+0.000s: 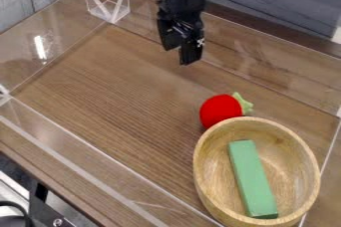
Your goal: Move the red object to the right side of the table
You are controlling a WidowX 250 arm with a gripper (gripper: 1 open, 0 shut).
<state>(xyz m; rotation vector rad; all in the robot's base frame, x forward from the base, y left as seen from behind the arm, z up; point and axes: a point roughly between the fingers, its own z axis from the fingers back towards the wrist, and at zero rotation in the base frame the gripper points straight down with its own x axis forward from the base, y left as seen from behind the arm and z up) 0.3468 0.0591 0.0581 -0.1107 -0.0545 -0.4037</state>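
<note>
The red object (220, 111), a small round toy fruit with a green stub on its right, lies on the brown wood-grain table (120, 92) at the right, touching the far rim of a wooden bowl. My black gripper (178, 50) hangs above the back middle of the table, well up and to the left of the fruit. Its fingers point down with a small gap between them, and nothing is held.
A round light wooden bowl (213, 176) at the front right holds a green rectangular block (250, 178). Low clear acrylic walls (47, 32) border the table. A clear acrylic bracket (104, 4) stands at the back left.
</note>
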